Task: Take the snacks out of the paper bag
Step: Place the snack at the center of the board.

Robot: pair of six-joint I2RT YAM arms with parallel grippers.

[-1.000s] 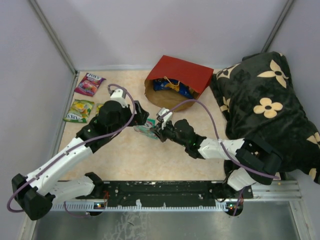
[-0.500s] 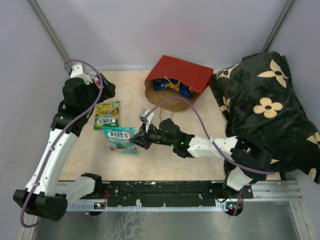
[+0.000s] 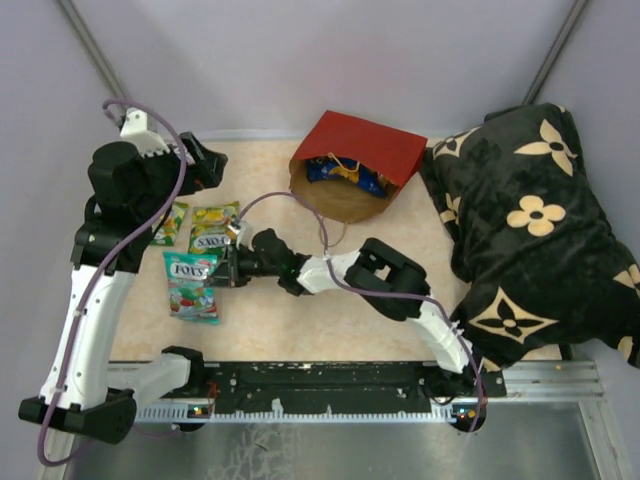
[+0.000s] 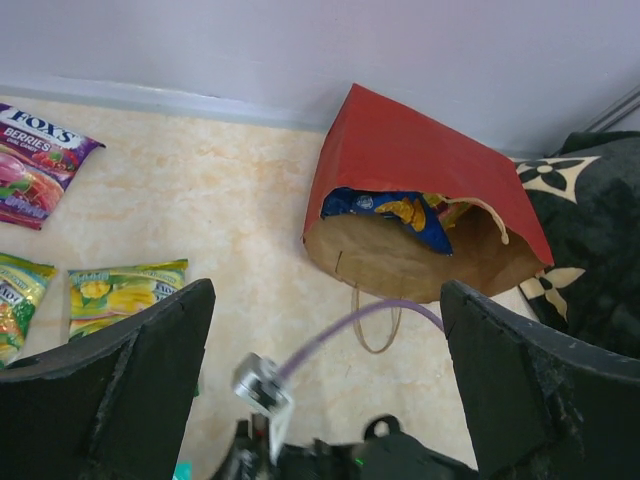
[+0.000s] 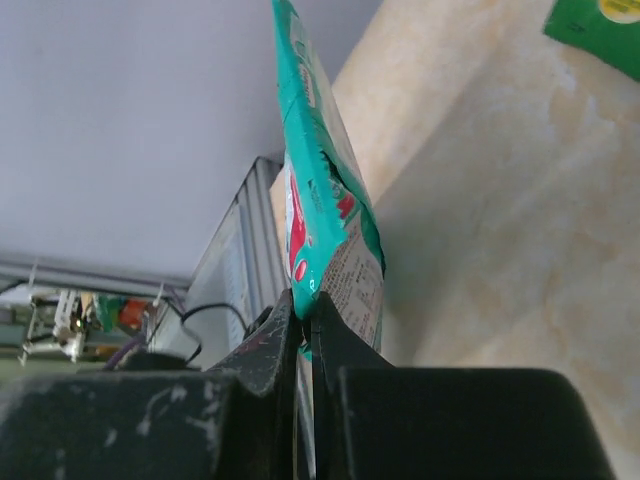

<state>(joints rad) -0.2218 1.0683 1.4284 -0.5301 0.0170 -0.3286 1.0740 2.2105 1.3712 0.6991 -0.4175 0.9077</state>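
Observation:
The red paper bag [image 3: 357,148] lies on its side at the back, mouth toward me, with the blue Doritos bag [image 3: 341,171] inside; both also show in the left wrist view, the bag [image 4: 420,165] and the Doritos [image 4: 385,208]. My right gripper [image 3: 222,270] reaches far left and is shut on the edge of a teal Fox's packet [image 3: 192,286]; in the right wrist view its jaws [image 5: 305,312] pinch the packet [image 5: 320,215]. My left gripper [image 3: 207,165] is open and empty, raised at the back left [image 4: 325,385].
Two green Fox's packets [image 3: 213,229] [image 3: 171,222] lie on the left of the table; a purple one [image 4: 38,165] shows in the left wrist view. The black flowered cushion [image 3: 530,210] fills the right side. Twine handles [image 4: 378,325] trail from the bag's mouth.
My right gripper has carried the teal packet leftward to the left side of the table. My left arm has swung up and back to the far left corner.

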